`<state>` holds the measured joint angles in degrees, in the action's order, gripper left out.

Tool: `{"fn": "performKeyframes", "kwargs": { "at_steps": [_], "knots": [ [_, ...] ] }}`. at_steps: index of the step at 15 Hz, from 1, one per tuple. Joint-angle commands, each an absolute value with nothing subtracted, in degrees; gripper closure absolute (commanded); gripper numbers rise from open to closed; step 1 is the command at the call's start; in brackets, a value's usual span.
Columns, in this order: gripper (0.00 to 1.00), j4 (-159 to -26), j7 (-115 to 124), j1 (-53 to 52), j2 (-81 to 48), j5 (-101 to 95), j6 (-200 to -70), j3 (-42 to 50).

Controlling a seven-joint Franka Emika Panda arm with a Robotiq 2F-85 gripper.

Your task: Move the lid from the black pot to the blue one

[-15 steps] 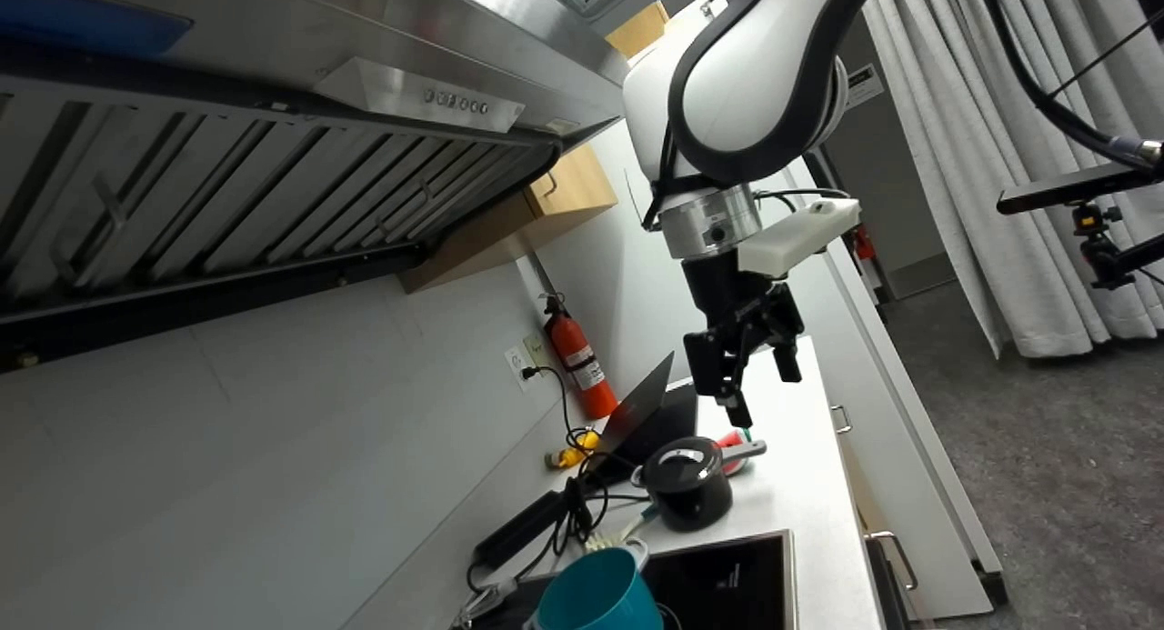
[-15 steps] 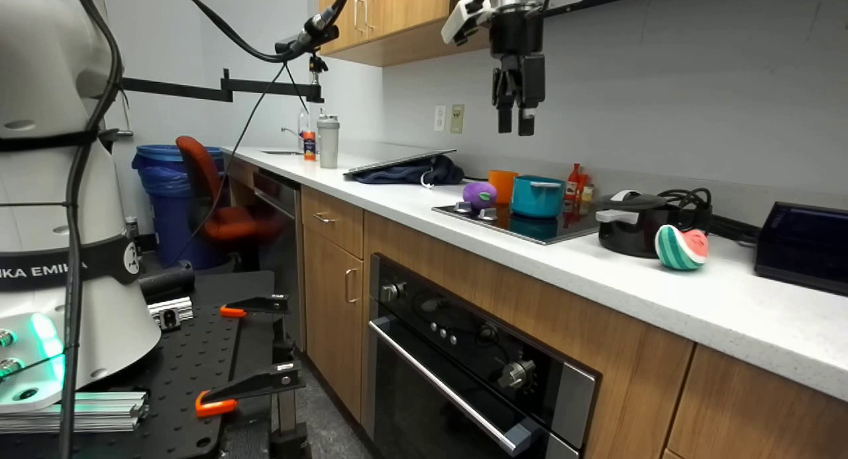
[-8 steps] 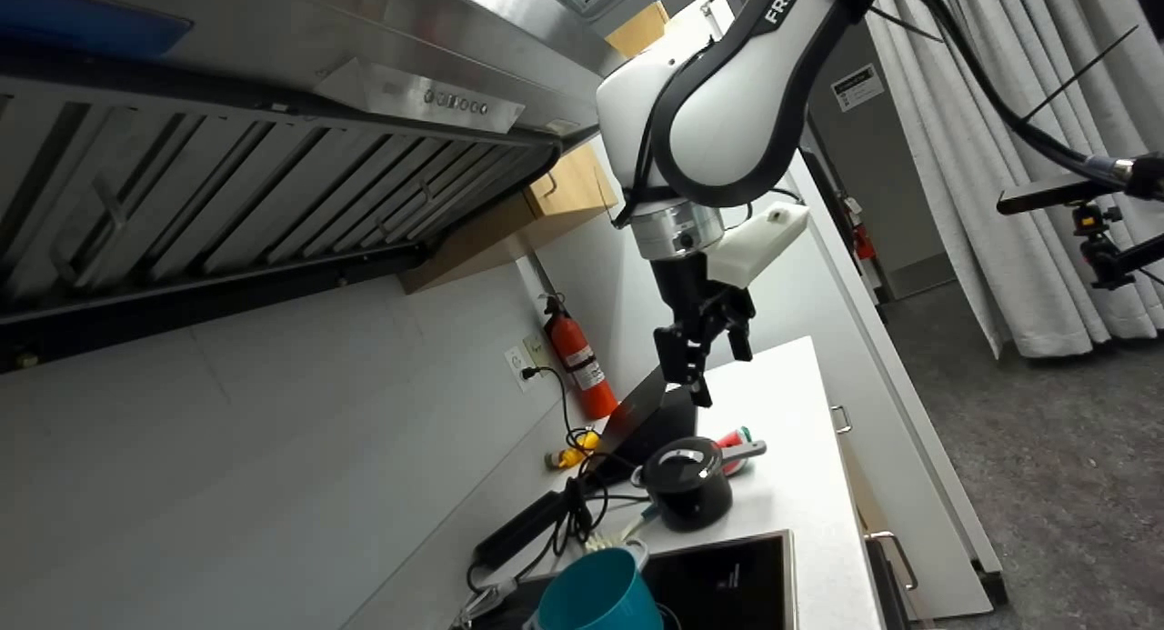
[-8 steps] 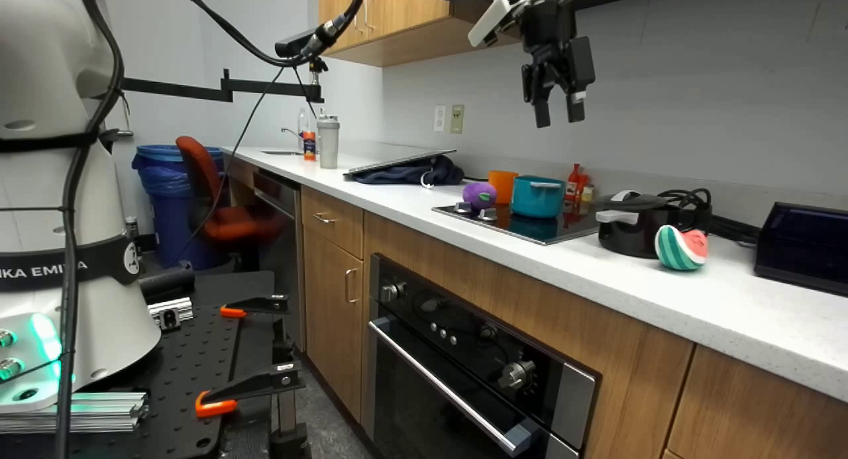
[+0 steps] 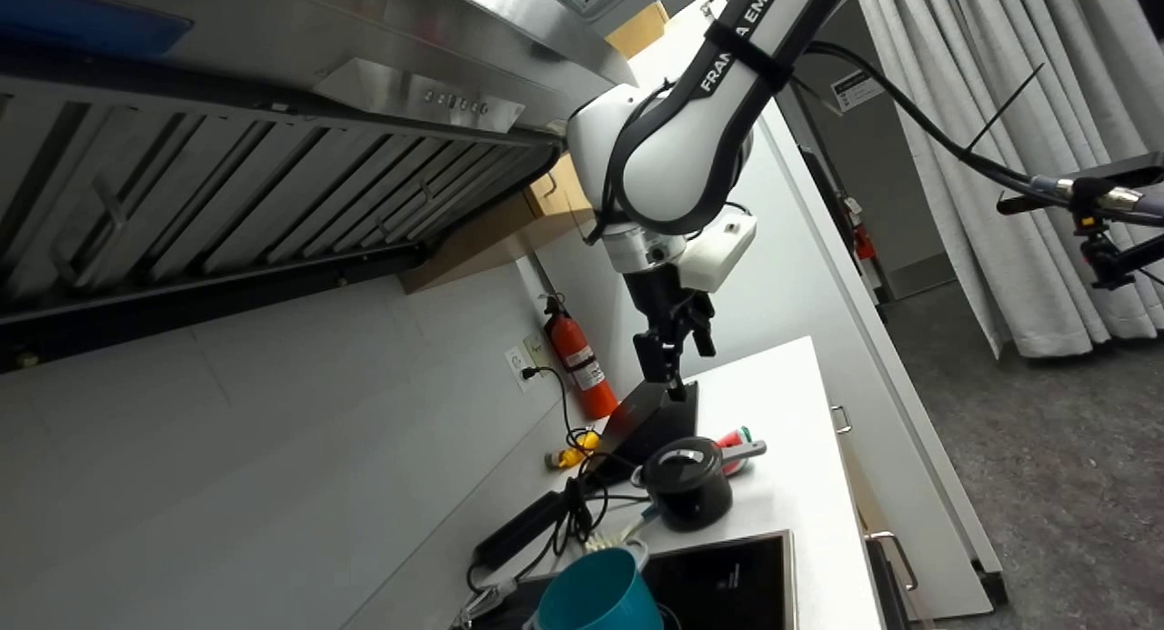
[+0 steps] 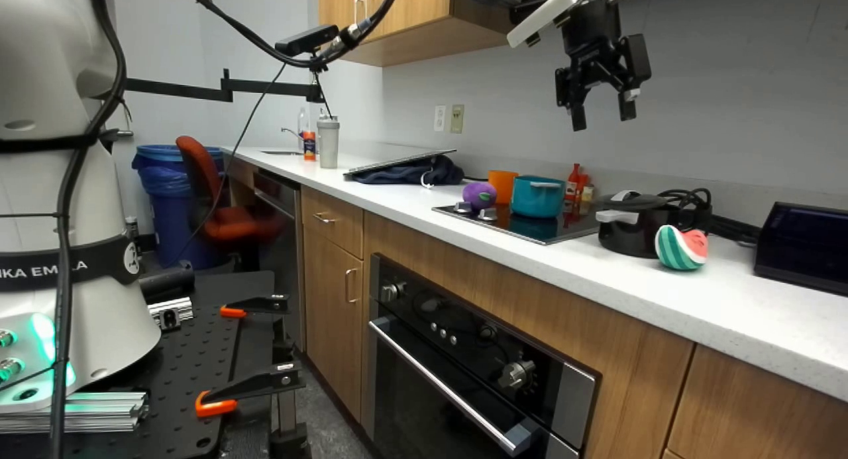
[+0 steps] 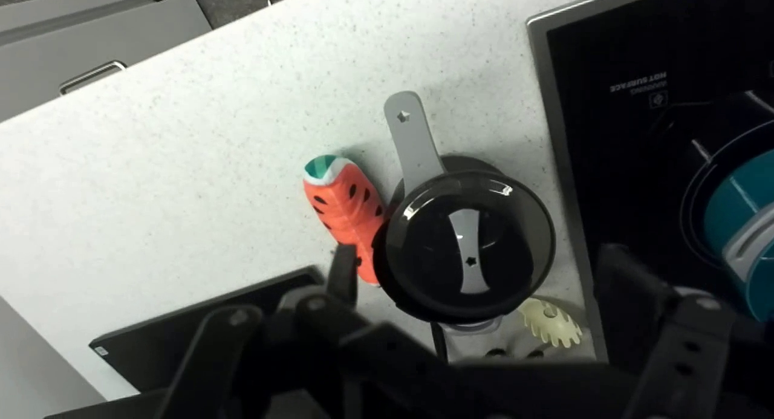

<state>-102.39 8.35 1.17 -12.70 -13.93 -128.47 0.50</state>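
The black pot (image 5: 696, 505) stands on the white counter with its long grey handle towards the front edge; it also shows in an exterior view (image 6: 629, 237) and the wrist view (image 7: 390, 289). The glass lid (image 7: 514, 225) lies on it, with a grey bar handle on top; it shows in both exterior views (image 5: 682, 466) (image 6: 635, 201). The blue pot (image 6: 536, 197) stands uncovered on the cooktop, also seen in an exterior view (image 5: 600, 594) and partly in the wrist view (image 7: 741, 195). My gripper (image 6: 603, 119) is open and empty, high above the black pot, fingers pointing down (image 5: 691, 373) (image 7: 478, 256).
A watermelon toy (image 7: 347, 207) lies against the black pot. A pale pasta spoon (image 7: 553, 322), cables (image 5: 573, 521) and a black device (image 6: 805, 250) lie near it. A purple toy (image 6: 479, 195) and an orange cup (image 6: 501, 184) are by the blue pot. A range hood (image 5: 273, 194) hangs above.
The gripper has moved left in one exterior view and right in the other, coming above the black pot. It has turned, and its fingers are still wide apart. Pots and lid have not moved.
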Motion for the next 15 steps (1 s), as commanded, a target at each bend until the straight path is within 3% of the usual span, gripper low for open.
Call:
{"fn": "performKeyframes", "kwargs": {
  "at_steps": [1, 15],
  "knots": [
    [0.0, -93.9, 1.0, 1.1, -18.7, -11.8, -123.5, 0.6],
    [0.0, -86.7, -2.7, 1.3, -27.6, -8.7, -123.1, 0.8]
  ]
}}
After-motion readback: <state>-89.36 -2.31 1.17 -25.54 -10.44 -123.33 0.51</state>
